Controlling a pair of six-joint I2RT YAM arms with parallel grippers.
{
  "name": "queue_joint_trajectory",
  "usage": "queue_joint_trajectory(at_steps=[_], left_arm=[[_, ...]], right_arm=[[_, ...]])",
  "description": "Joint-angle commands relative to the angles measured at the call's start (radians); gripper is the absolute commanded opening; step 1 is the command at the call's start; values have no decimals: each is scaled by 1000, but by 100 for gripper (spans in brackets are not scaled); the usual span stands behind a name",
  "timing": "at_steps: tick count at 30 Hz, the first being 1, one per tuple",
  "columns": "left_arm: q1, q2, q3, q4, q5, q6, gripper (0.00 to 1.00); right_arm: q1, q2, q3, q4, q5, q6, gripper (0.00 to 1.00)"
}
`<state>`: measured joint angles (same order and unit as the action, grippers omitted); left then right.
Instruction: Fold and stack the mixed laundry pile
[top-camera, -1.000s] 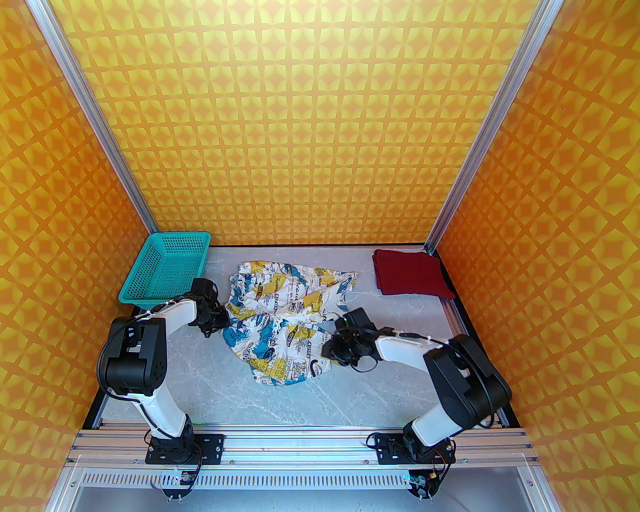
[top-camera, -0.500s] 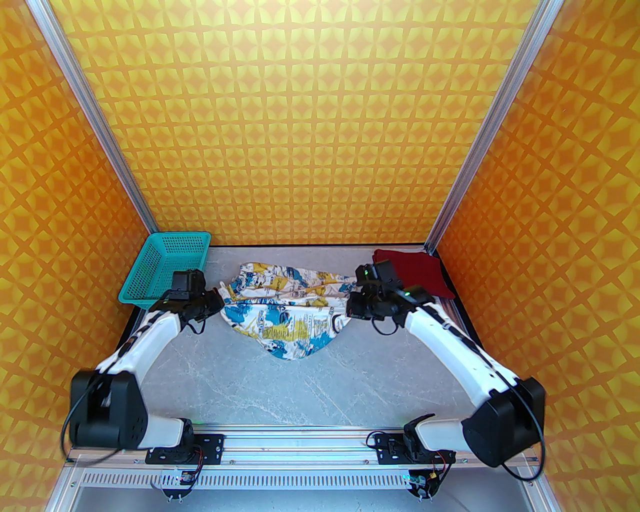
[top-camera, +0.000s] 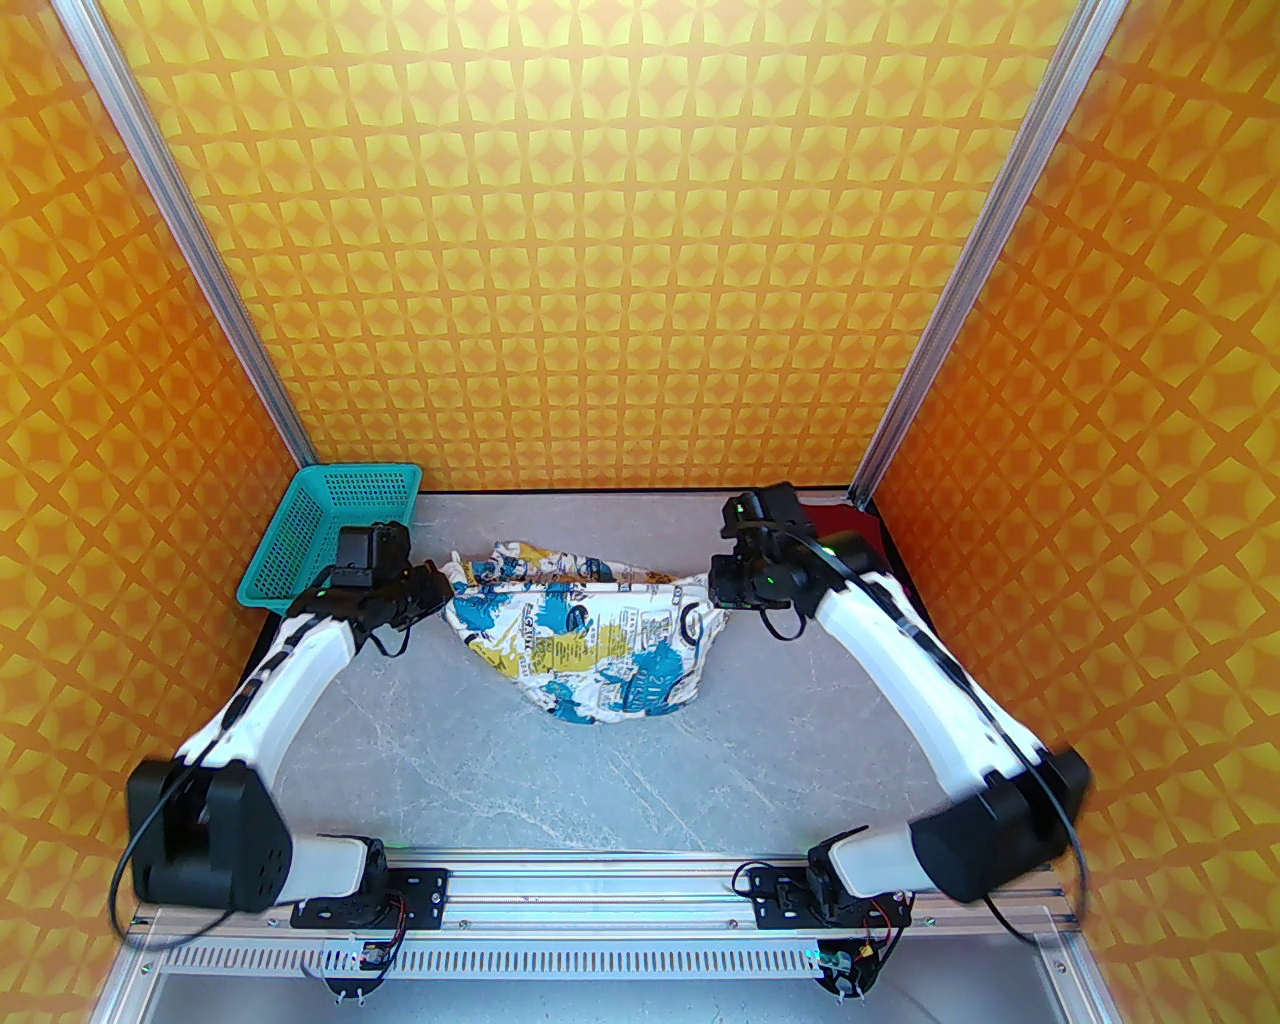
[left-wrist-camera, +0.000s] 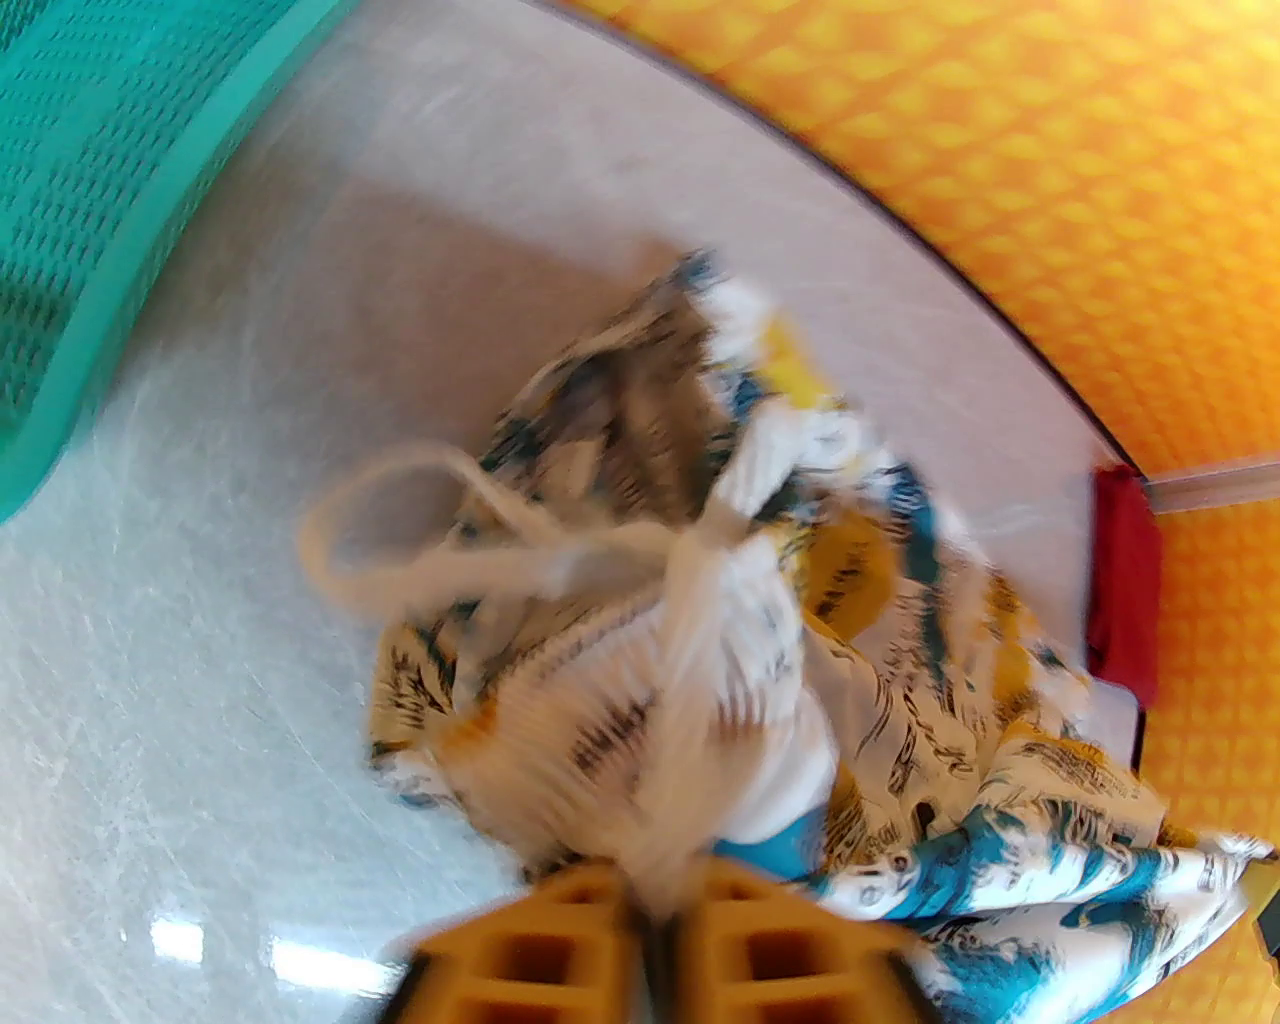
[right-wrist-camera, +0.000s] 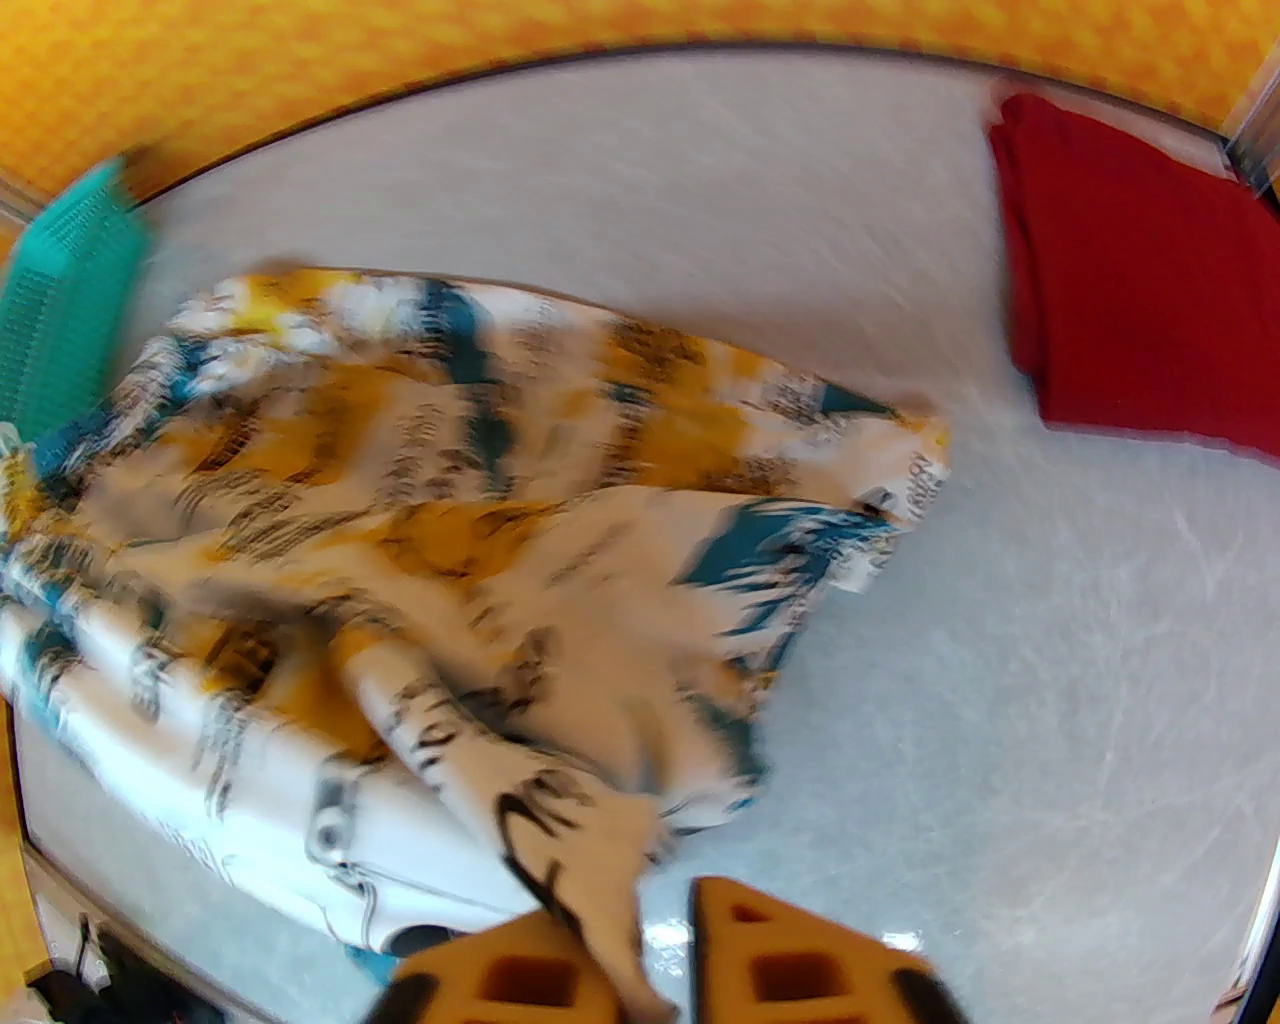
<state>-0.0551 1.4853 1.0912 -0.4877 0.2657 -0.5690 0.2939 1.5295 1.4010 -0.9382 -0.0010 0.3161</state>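
As seen from above, far left first: teal basket in the back-left corner of the gray table, just beside the left arm's wrist.

Next, left gripper, reaching toward the back and pointing right, pinched on a bunched corner of the printed shirt. From its wrist camera, orange fingers nearly together, a twisted rope of white cloth pressed in the thin gap between them, all somewhat blurred.

In the middle, printed shirt strung between both grippers, top edge taut and raised, body sagging in a pouch toward the near side. Cannot tell whether the lowest fold touches the table.

Then right gripper, facing left at the shirt's other corner, jaws a little apart. From its wrist camera, a strip of cloth lying against one finger, a sliver of table showing between cloth and the other.

Far right, red shirt, folded flat in the back-right corner, apart from the printed shirt, partly hidden behind the right arm from above.
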Motion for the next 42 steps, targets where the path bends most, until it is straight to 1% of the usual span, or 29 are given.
queue_joint_trajectory(at_steps=[1,3,4,6,8,10,12,15,17,19,21,22,25,27,30,34,35,36,38,42], left_arm=[[3,75,-5,12,-26,-11,58],[0,55,-30,9,-31,0,67],[0,28,-51,4,-44,8,71],[3,-25,-68,-42,-82,40,78],[8,-67,-75,-99,-121,76,82],[12,-102,-89,-149,-156,95,83],[13,-128,-119,-169,-167,98,82],[14,-139,-182,-153,-169,89,81],[14,-105,-209,-132,-161,83,79],[13,-53,-216,-94,-139,73,75],[14,-5,-212,-44,-118,62,66],[14,19,-207,-22,-116,55,61],[13,77,-188,29,-107,36,50],[14,92,-186,59,-105,22,45],[17,92,-195,87,-106,8,33],[17,34,-227,89,-105,-18,4],[15,10,-232,75,-104,-19,0],[15,-14,-239,55,-104,-20,0],[14,-78,-257,6,-105,-22,0],[-3,-219,-286,-135,-105,-24,0]], right_arm=[[-37,84,-136,96,-42,54,41],[-59,99,-192,113,-76,75,53],[-72,92,-216,114,-100,82,56],[-91,39,-285,139,-137,98,60],[-94,-23,-343,144,-173,111,62],[-89,-88,-413,157,-244,131,63],[-71,-150,-481,169,-307,156,63],[6,-236,-563,170,-326,203,63],[70,-276,-622,210,-362,260,63],[157,-290,-664,241,-379,311,61],[236,-278,-686,276,-380,346,59],[266,-262,-695,305,-378,363,55],[323,-172,-682,372,-380,392,40],[358,-118,-675,408,-364,404,35],[391,-48,-668,412,-352,398,28],[392,-52,-677,343,-304,363,16],[392,-62,-678,315,-294,351,14],[392,-72,-682,294,-287,342,11],[392,-100,-702,267,-295,334,0],[392,-194,-748,176,-299,333,0]])
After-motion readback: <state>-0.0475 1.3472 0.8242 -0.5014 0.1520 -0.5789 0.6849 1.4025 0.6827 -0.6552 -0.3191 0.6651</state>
